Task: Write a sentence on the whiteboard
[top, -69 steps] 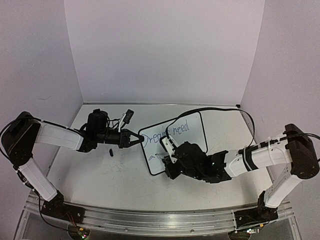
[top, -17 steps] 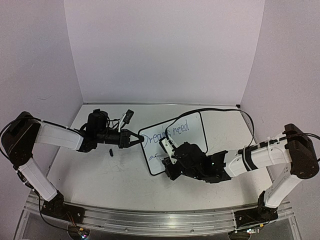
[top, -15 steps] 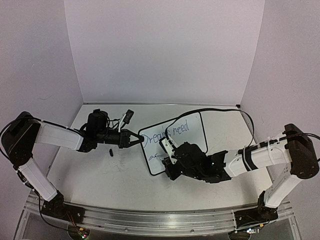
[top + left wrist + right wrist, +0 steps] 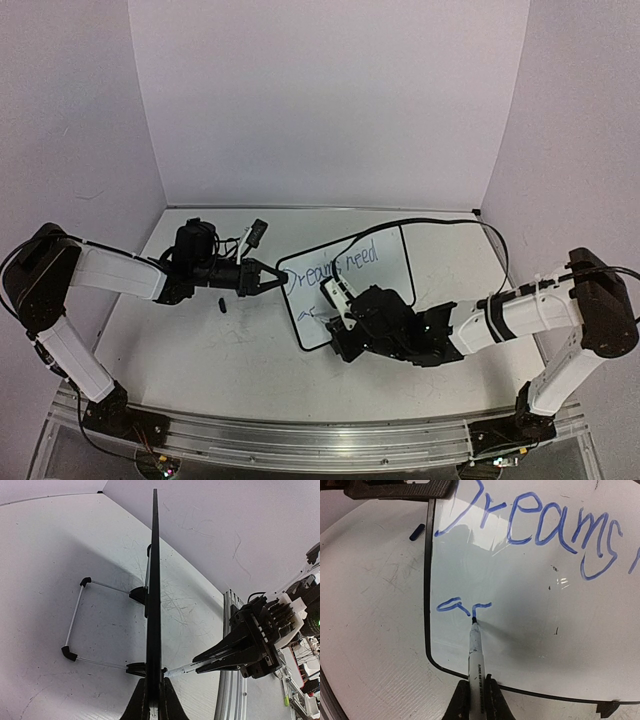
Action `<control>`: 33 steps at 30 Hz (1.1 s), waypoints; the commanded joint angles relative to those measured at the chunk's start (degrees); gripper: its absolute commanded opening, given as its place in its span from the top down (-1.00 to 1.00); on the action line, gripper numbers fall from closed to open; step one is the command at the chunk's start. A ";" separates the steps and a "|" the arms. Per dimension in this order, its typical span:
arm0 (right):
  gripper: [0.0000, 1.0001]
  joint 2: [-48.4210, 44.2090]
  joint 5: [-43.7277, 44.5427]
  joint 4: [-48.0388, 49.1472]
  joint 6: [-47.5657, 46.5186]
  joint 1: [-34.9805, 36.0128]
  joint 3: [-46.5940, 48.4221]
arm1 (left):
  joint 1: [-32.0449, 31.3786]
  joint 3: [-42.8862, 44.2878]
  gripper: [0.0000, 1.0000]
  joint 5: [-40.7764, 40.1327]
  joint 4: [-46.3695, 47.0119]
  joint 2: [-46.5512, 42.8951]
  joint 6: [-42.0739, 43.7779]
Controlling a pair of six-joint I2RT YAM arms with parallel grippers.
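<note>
The whiteboard stands tilted at mid-table, and it fills the right wrist view. The sentence reads "Dreams need" in blue on its top line. Below it are the letters "ar". My right gripper is shut on a white marker, whose tip touches the board at the end of the "r". My left gripper is shut on the board's left edge, which shows edge-on. In the top view the left gripper is at the board's left rim and the right gripper at its lower left.
A small dark marker cap lies on the table left of the board and shows in the right wrist view. The board's wire stand rests behind it. A cable loops over the board's back right. Walls enclose the table on three sides.
The right gripper has shifted slightly with the marker and the second-line marks have grown a little. The left arm and the board have not moved.
</note>
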 commanded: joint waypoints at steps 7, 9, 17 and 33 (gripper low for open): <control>1.00 -4.46 7.90 -1.75 0.65 -1.71 -2.46 | -0.03 1.65 1.00 -0.13 -2.86 0.50 2.28; 1.00 -7.04 7.20 0.83 -0.20 -1.71 -3.92 | -0.04 1.56 1.00 -0.19 -2.88 0.48 2.34; 1.00 -6.56 -3.13 5.95 -3.74 -1.78 -4.13 | -0.03 1.81 1.00 -0.02 -2.87 0.57 2.56; 1.00 -5.82 2.10 5.75 -2.60 -1.83 -2.46 | -0.03 1.38 1.00 -0.07 -2.96 0.13 2.62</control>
